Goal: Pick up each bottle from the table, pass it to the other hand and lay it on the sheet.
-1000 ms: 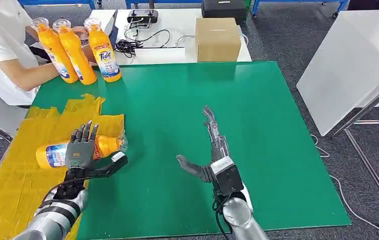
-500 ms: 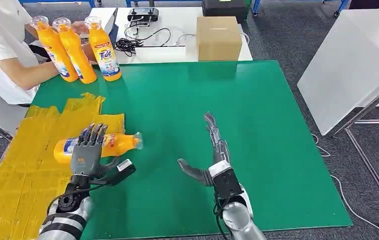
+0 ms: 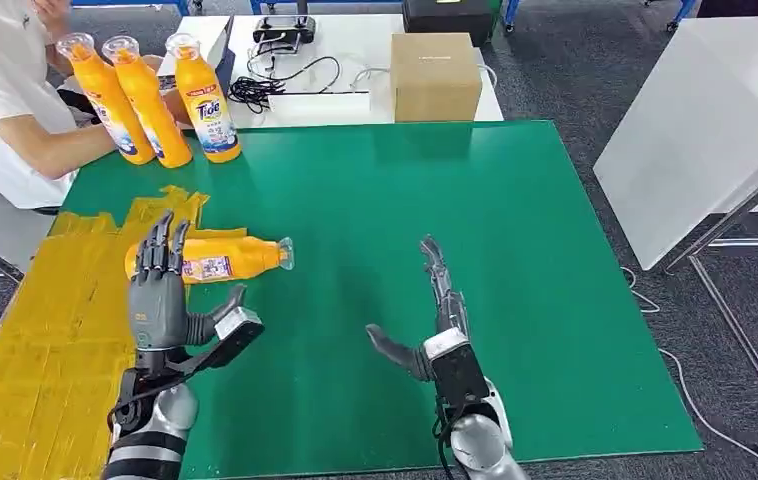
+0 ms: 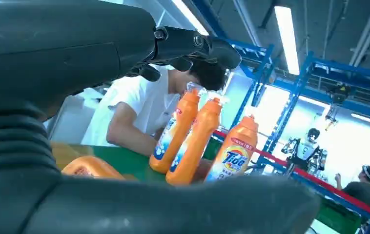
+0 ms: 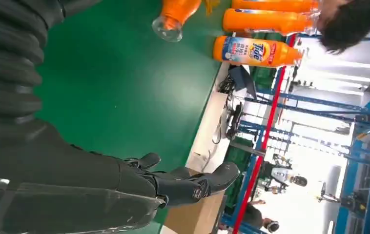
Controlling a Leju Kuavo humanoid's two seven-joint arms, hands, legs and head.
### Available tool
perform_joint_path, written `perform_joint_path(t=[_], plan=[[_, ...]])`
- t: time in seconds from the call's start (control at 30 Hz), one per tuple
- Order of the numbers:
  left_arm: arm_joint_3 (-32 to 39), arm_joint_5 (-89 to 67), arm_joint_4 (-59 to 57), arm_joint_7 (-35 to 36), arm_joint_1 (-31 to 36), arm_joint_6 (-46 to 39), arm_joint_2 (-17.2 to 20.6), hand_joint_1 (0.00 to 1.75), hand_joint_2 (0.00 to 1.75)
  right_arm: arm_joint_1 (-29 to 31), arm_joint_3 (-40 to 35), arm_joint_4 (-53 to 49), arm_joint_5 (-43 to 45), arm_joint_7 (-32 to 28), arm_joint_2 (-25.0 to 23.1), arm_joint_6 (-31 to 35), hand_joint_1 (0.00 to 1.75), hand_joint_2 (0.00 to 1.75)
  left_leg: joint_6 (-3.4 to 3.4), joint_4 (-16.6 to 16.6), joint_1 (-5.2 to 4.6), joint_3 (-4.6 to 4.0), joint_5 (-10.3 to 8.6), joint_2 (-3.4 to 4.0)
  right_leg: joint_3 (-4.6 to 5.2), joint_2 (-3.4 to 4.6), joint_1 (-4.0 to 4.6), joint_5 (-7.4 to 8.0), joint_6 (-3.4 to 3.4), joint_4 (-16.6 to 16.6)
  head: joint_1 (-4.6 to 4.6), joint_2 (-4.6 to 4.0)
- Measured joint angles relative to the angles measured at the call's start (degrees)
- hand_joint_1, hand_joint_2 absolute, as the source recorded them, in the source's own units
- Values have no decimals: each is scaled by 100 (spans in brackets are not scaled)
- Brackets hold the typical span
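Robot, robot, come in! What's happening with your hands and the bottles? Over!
Left hand open, fingertips over lying bottle. Right hand open, empty, above mat. Bottle part on yellow sheet, neck on mat. Three bottles waiting upright. Nothing in the way.

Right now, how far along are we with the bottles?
One bottle lies on its side, body on the yellow sheet, capped neck out over the green mat. The left hand is spread above its base end, gripping nothing, so that one looks roughly placed. The right hand is open and empty over the mat. Three upright bottles remain at the far corner by the person.
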State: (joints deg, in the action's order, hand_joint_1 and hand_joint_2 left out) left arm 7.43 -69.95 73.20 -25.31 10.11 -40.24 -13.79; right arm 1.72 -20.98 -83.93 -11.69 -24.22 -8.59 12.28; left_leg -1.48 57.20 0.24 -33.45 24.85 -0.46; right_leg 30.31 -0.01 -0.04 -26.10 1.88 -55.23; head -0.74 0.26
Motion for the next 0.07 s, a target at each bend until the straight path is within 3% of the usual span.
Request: perform_joint_path(t=[0.07], plan=[[-54, 447, 0, -81, -13, 2, 0, 0, 0, -8, 20, -2, -22, 2, -9, -2, 0, 175, 0, 0, -1, -1, 0, -1, 0, -1, 0, 0, 0, 0, 2, 0]])
